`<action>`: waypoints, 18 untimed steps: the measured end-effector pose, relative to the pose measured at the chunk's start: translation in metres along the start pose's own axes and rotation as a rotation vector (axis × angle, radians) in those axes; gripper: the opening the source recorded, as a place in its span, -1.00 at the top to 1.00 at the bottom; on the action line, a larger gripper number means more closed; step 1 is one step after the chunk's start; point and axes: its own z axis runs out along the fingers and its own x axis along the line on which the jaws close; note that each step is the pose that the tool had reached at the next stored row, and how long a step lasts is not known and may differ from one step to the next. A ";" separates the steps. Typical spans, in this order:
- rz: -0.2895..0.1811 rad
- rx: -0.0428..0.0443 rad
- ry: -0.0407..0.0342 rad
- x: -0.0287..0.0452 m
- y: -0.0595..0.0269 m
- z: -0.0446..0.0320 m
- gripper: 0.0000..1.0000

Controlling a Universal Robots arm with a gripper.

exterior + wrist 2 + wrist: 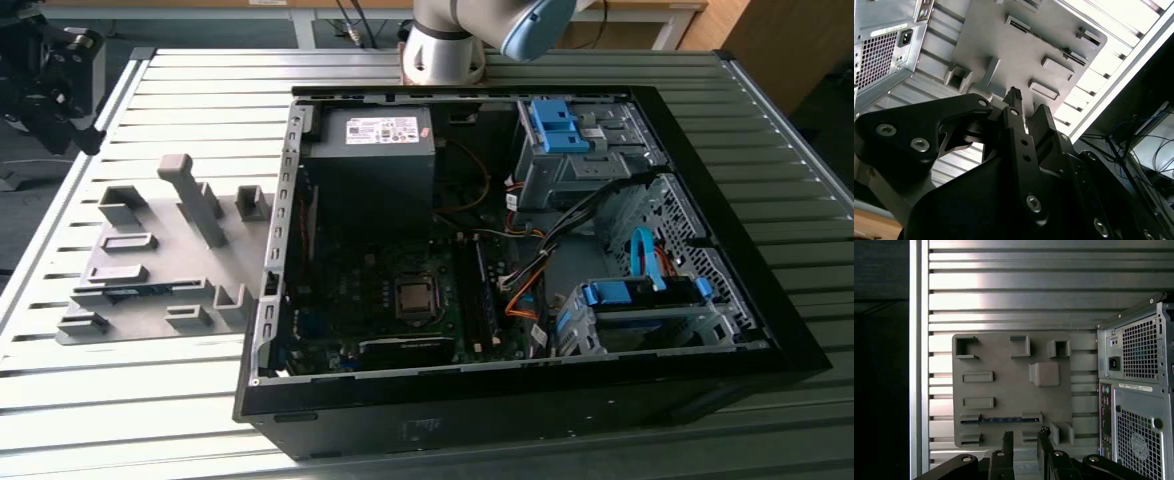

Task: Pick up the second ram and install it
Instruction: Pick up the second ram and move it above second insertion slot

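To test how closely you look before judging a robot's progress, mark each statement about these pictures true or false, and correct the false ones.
1. The second ram lies in a slot of the grey tray. True.
2. The gripper holds the second ram. False: its fingers stand apart with nothing between them, and the ram lies in the tray.
3. The computer case lies open on the slatted metal table. True.
4. The grey tray sits inside the computer case. False: it rests on the table beside the case, at the exterior view's left.
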 end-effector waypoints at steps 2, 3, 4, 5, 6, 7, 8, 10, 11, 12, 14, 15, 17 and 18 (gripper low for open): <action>-0.002 -0.0001 0.0001 0.0001 -0.0001 0.0000 0.34; -0.002 -0.0001 0.0002 0.0001 0.0000 0.0000 0.34; -0.002 0.0000 0.0002 0.0000 0.0000 -0.0001 0.34; -0.002 0.0000 0.0003 0.0001 0.0000 -0.0001 0.34; -0.004 0.0010 0.0004 0.0001 0.0000 -0.0001 0.34; -0.007 0.0038 0.0006 0.0001 0.0000 -0.0002 0.34; -0.007 0.0047 0.0004 0.0001 -0.0001 -0.0001 0.34; -0.015 0.0061 0.0008 0.0001 0.0000 0.0000 0.34; -0.025 0.0059 0.0011 0.0001 0.0000 0.0000 0.34; -0.025 0.0058 0.0013 0.0001 0.0000 0.0000 0.34; -0.026 0.0058 0.0014 0.0001 0.0000 0.0000 0.34; -0.026 0.0058 0.0015 0.0001 0.0000 0.0000 0.34; -0.026 0.0058 0.0017 0.0001 0.0000 0.0000 0.34; -0.026 0.0058 0.0018 0.0001 0.0000 0.0000 0.34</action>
